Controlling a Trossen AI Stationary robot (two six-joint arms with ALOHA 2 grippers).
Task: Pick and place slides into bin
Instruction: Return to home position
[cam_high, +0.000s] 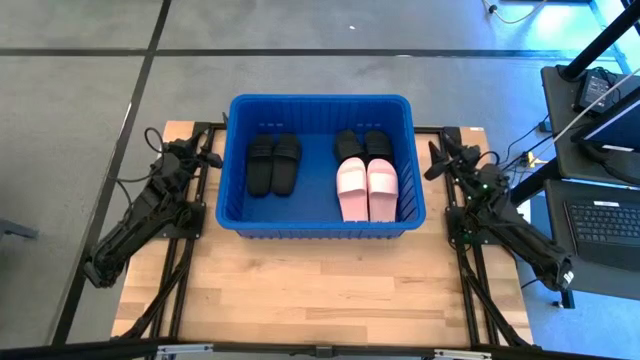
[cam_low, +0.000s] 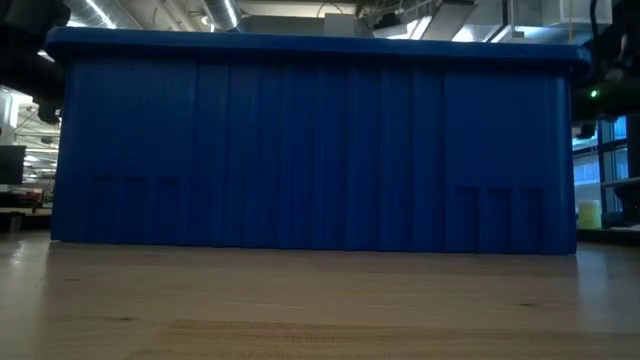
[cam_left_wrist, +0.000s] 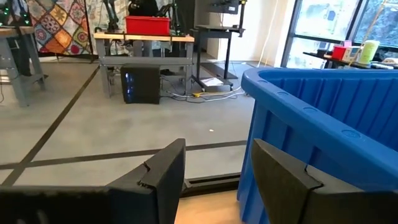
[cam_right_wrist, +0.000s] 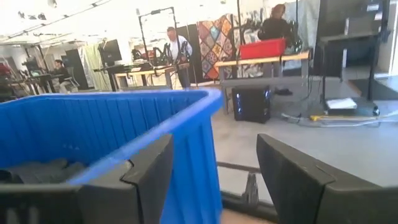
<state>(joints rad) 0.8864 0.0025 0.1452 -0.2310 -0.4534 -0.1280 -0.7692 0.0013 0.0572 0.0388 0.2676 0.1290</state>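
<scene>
High view shows six slides (cam_high: 353, 190) lying inside the bin (cam_high: 320, 99), with the left gripper (cam_left_wrist: 219, 152) and right gripper (cam_right_wrist: 214, 144) empty, fingers apart, beside its left and right walls, so only homing the arms seems outstanding.

Lighting: bright room, even light over my table (cam_high: 320, 300).
Shadows there are soft. At table height the bin (cam_low: 310, 150) wall facing the camera is dim under ceiling lamps (cam_low: 228, 12). Windows (cam_left_wrist: 320, 22) glare beyond my left fingers (cam_left_wrist: 163, 180); my right fingers (cam_right_wrist: 149, 177) show dark against the blue bin and grey floor.
</scene>
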